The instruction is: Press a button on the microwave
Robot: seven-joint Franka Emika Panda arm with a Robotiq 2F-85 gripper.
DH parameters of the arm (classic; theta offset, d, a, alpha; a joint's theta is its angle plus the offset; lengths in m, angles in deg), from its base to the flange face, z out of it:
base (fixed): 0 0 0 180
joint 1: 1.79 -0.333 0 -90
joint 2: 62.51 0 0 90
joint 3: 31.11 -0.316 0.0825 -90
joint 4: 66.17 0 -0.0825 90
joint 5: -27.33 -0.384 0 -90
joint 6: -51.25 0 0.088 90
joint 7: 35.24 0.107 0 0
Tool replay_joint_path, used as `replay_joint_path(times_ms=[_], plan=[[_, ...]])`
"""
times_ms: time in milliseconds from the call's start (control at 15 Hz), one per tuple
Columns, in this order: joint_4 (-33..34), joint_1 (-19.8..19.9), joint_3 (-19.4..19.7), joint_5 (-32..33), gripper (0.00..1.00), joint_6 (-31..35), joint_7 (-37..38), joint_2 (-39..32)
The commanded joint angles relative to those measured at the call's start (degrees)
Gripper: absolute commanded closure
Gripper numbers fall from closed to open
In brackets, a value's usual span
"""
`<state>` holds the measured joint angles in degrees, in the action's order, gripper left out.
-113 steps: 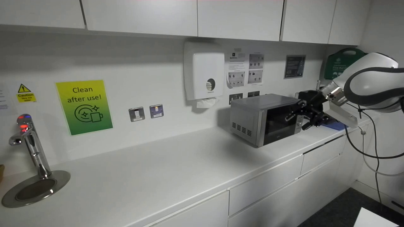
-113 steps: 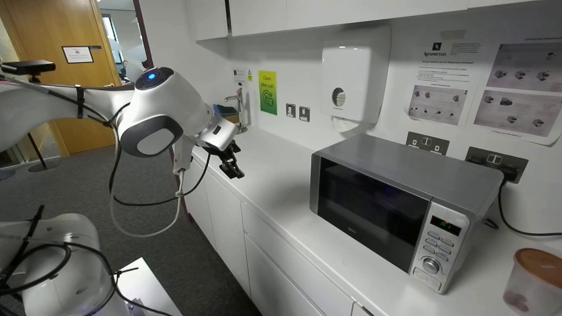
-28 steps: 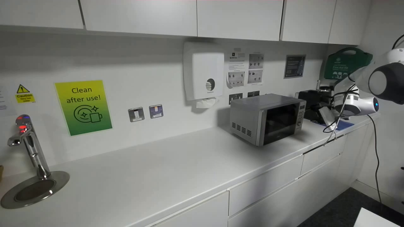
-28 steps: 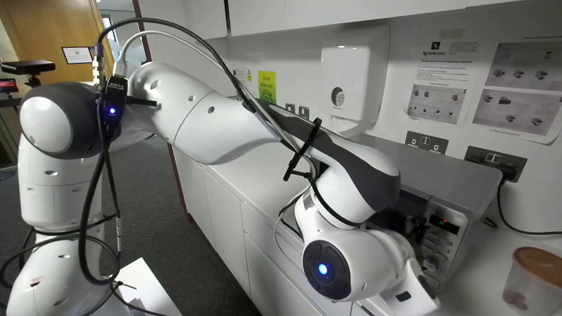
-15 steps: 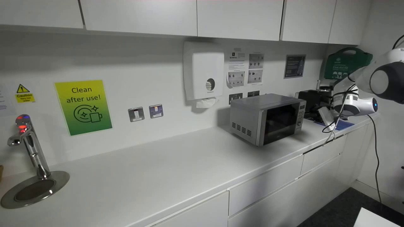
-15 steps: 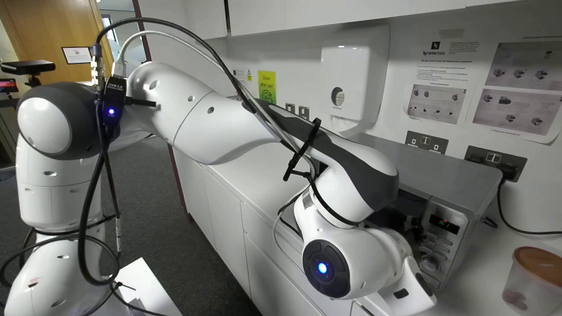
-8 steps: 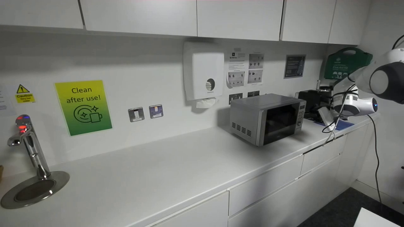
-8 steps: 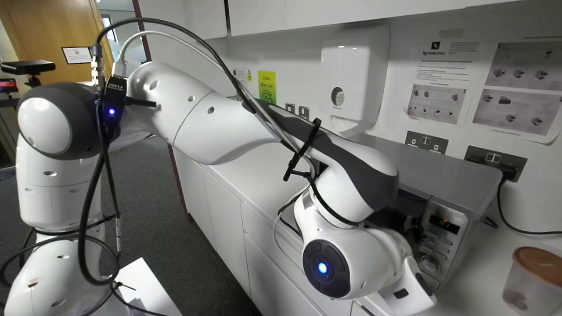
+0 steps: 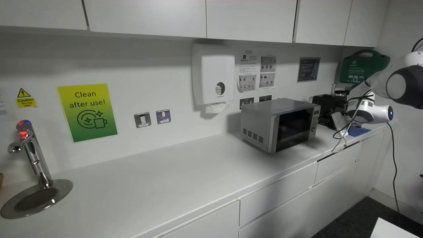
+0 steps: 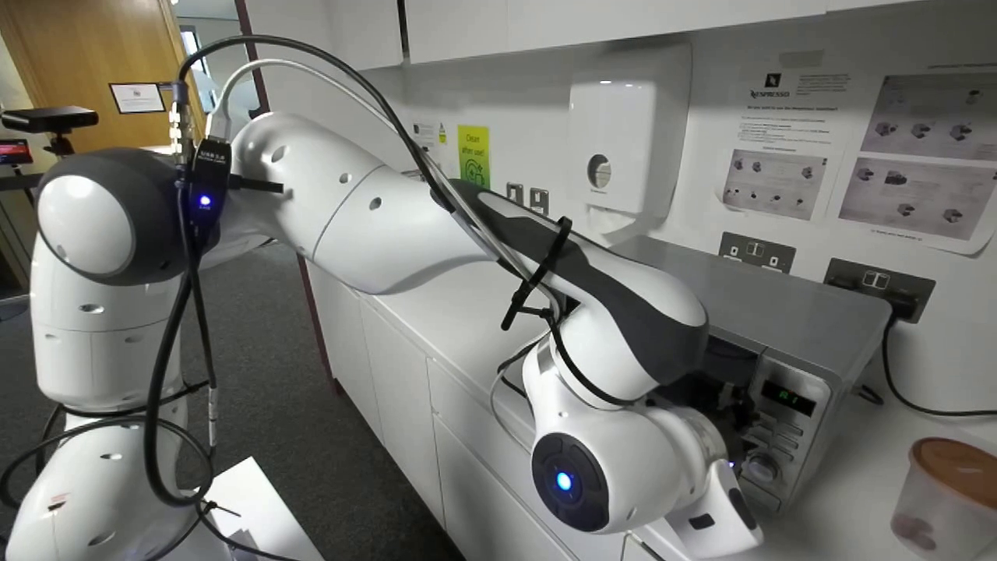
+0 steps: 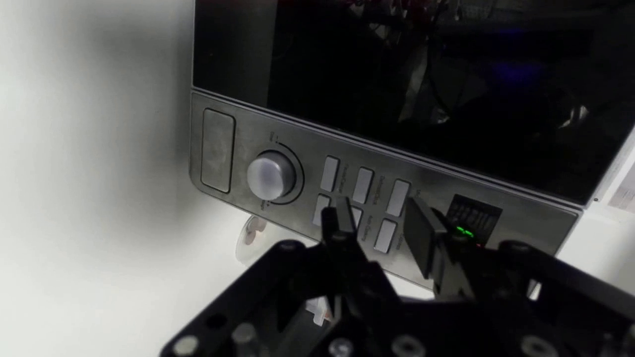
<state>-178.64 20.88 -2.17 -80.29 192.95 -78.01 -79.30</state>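
The silver-grey microwave (image 9: 259,124) stands on the counter with its door closed. In the wrist view its control strip (image 11: 302,198) runs slantwise, with a round knob (image 11: 271,175), several pale buttons (image 11: 385,236) and a display (image 11: 474,218) lit green. My gripper (image 11: 381,215) stands in front of this strip, fingers apart, nothing held between them. Two buttons are partly covered by the left finger; the right one covers part of the display. Whether a fingertip touches the panel I cannot tell. In an exterior view the gripper (image 10: 736,409) is mostly hidden behind my wrist.
A tub with an orange lid (image 10: 946,499) sits on the counter beside the microwave's control side. A black appliance (image 9: 322,107) stands beyond the microwave. Cables (image 9: 340,145) hang in a loop below my wrist. A white dispenser (image 9: 213,76) is on the wall.
Over the last several seconds my arm has swung across to the microwave's control side. In the last half second the wrist has shifted slightly; the microwave has stayed put.
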Motion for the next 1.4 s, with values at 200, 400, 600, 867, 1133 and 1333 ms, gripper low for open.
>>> replay_joint_path(times_ms=[200, 400, 600, 867, 1133, 1333], plan=[[0.51, 1.49, -1.22, -4.80, 1.00, -1.51, -2.74, 0.03], [0.92, 1.53, -1.27, -5.93, 1.00, -1.81, -3.59, -0.97], [1.68, 1.54, -1.37, -7.69, 1.00, -1.84, -5.45, -2.76], [2.41, 1.33, -1.56, -9.08, 1.00, -1.64, -6.93, -4.85], [2.93, 1.31, -1.76, -9.48, 1.00, -2.04, -7.73, -5.98], [3.40, 1.29, -1.85, -9.71, 1.00, -2.07, -8.42, -6.35]])
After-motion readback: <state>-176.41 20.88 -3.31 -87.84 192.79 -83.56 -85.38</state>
